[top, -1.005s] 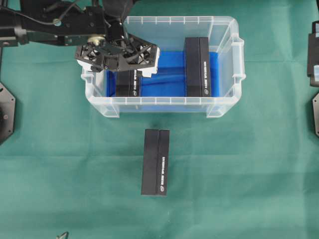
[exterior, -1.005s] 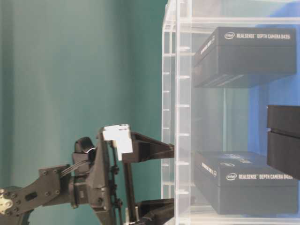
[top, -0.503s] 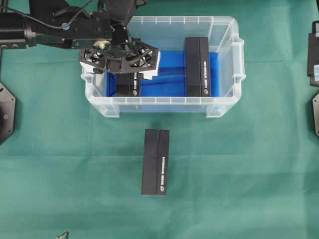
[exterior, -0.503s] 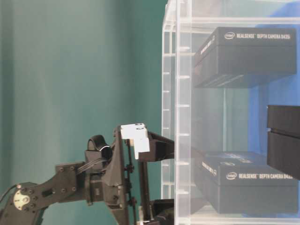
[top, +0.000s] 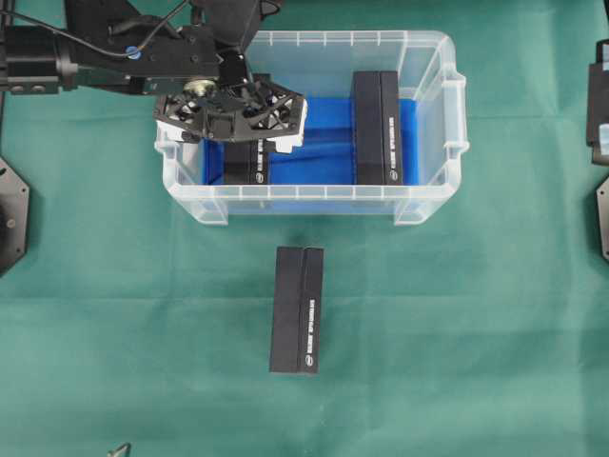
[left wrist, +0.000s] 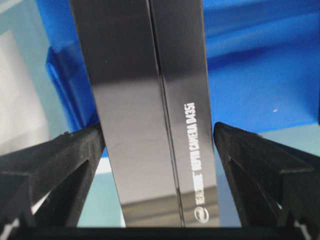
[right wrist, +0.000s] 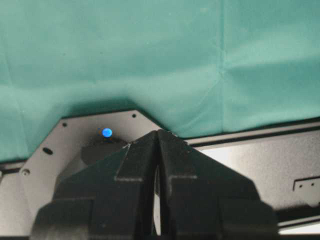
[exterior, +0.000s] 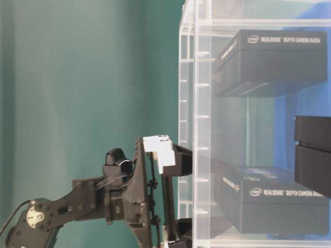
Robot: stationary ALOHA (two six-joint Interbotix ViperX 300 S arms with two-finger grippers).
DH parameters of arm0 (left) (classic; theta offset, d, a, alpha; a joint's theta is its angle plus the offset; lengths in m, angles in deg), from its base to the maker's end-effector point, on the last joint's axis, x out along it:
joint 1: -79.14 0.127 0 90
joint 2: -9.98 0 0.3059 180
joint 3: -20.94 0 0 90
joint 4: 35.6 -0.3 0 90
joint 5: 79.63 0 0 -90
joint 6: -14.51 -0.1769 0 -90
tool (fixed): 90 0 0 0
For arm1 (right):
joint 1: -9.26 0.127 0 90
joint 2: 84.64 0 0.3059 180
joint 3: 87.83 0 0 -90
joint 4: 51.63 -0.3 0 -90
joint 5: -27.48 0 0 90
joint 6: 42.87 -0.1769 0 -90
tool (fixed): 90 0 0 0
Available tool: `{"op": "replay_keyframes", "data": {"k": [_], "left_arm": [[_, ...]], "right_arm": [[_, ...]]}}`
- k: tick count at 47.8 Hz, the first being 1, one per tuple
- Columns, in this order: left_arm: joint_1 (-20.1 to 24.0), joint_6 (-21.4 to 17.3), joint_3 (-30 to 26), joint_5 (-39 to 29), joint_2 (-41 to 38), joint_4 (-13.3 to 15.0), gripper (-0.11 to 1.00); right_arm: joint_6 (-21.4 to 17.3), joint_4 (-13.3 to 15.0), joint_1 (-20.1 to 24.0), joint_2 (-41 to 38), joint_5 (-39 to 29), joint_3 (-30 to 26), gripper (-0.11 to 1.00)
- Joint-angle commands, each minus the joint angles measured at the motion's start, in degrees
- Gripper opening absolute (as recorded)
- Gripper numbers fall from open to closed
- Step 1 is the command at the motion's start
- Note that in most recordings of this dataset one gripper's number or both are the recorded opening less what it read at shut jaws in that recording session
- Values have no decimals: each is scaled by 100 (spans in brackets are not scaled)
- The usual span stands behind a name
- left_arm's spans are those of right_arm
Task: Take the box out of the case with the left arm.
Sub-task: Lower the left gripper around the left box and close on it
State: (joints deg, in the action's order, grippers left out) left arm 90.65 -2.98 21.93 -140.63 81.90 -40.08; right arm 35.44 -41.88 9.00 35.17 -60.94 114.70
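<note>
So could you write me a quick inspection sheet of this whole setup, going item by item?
Surface: green cloth, lightly creased.
Job's things: clear case with blue lining; two black boxes inside, the left box under the arm, the right box standing upright.
Clutter: a third black box on the cloth in front of the case.
Grippers: left gripper open, fingers on either side of the left box, apparently not clamped; right gripper shut, parked away from the case.
Cables: thin black cable along the left arm.
Surroundings: black base plates at the table edges.
</note>
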Motion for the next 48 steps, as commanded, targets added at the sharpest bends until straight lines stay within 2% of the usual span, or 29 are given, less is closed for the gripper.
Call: {"op": "replay_keyframes", "data": {"k": [1,30,34,39,48], "left_arm": [[18,-9,-62,79,18,-26,87],[18,26,70,255,-114,-26,86],[9,18,70,334,-105,-26,81],[-18,9,88,431,-97,-18,64],[-35,0,97,448,-97,26,63]], "right_arm": [[0,0,-9,0,26,-53,0],[0,0,-9,0,26,-26,0],[0,0,-9,0,26,-35,0],[0,0,-9,0,26,-35,0],[-9,0,0,0,26,-35,0]]}}
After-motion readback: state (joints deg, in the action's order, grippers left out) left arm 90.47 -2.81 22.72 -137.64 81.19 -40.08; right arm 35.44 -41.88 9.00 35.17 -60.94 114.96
